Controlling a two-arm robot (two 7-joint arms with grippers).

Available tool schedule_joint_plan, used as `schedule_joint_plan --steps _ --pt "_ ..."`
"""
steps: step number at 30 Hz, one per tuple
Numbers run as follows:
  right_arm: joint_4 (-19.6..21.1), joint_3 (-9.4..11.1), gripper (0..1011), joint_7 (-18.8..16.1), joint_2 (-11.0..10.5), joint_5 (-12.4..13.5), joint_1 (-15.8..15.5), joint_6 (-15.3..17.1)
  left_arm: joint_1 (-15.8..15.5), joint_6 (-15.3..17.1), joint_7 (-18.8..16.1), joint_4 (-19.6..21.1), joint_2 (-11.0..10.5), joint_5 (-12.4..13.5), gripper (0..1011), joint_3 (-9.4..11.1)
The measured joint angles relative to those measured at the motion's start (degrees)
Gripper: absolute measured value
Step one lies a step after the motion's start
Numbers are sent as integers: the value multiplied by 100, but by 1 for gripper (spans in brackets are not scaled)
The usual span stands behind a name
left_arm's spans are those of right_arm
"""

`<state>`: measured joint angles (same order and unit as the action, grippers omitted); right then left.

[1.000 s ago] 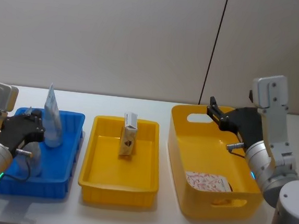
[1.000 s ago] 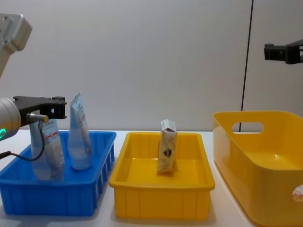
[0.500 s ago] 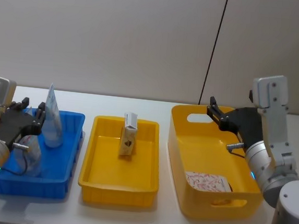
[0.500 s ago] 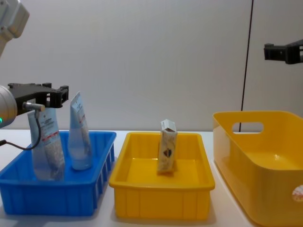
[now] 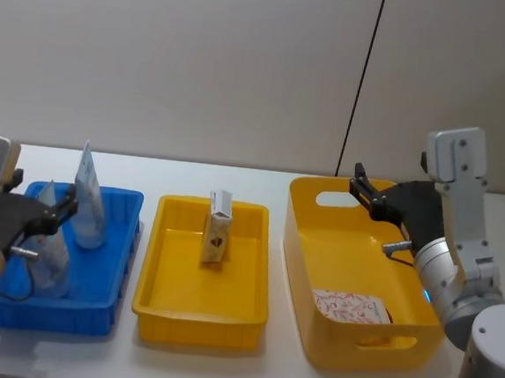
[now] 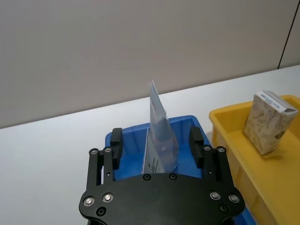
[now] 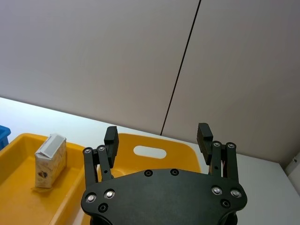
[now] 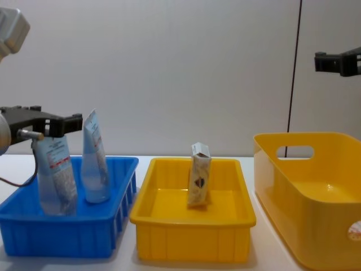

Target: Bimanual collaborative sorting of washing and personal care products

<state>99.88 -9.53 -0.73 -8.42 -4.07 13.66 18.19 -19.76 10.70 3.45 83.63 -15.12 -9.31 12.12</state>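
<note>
At the near left, by the blue plastic bin [image 5: 56,313], the left gripper [image 6: 157,139] is held with jaws apart. A release is judged in hand: a straight lift is advised, so the pale-blue translucent squeeze tubes [image 8: 53,178] standing inside are not tipped. Farther back, the right gripper [image 7: 158,133] is poised, jaws spread, over the deep yellow plastic bin [image 5: 336,347]. Two tubes are counted, one upright white carton [image 5: 217,227] in the shallow yellow tray [image 5: 197,312], one flat red-printed pack [image 5: 348,305] in the deep bin.

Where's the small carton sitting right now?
Head view: the carton stands in the shallow yellow tray at centre, between the blue bin and the deep yellow bin.
</note>
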Motion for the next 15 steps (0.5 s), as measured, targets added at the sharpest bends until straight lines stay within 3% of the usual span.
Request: schedule_joint_plan --steps 7,15 --pt "0 0 1004 0 0 0 0 0 22 78 52 -105 -14 3 986 -44" --pt "0 0 1004 0 0 0 0 0 56 119 172 -272 -8 -60 1002 -123"
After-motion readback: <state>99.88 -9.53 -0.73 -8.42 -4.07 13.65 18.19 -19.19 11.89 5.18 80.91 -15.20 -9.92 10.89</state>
